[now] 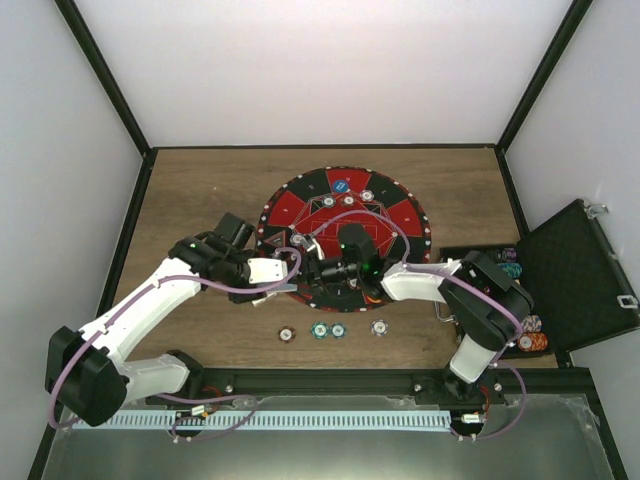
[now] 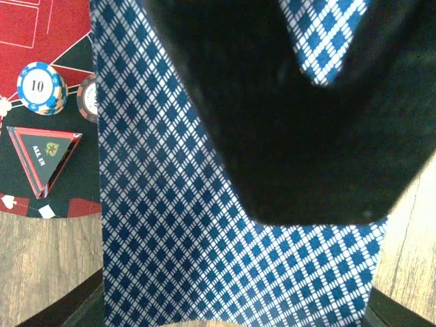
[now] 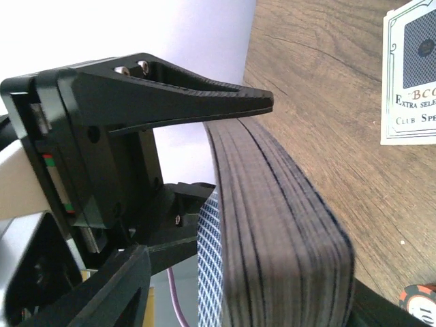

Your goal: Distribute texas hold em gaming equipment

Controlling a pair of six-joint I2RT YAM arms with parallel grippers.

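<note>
A thick deck of playing cards (image 2: 204, 225) with blue diamond backs fills the left wrist view; my left gripper (image 1: 288, 275) is shut on it over the near edge of the round mat (image 1: 400, 215). The right wrist view shows the same deck (image 3: 286, 225) edge-on, with its blue back showing on the left side. My right gripper (image 1: 318, 270) meets it from the right. Its jaws straddle the deck, open, with a gap on the left side. One of its black fingers (image 2: 300, 122) lies across the card backs. Poker chips (image 1: 320, 329) lie in a row on the wood near the arms.
On the mat sit a blue "10" chip (image 2: 41, 87), a brown chip (image 2: 88, 97), a triangular "ALL IN" marker (image 2: 46, 153) and more chips (image 1: 348, 200) on the far side. An open black case (image 1: 575, 275) with chips stands right. A card box (image 3: 409, 75) lies on the wood.
</note>
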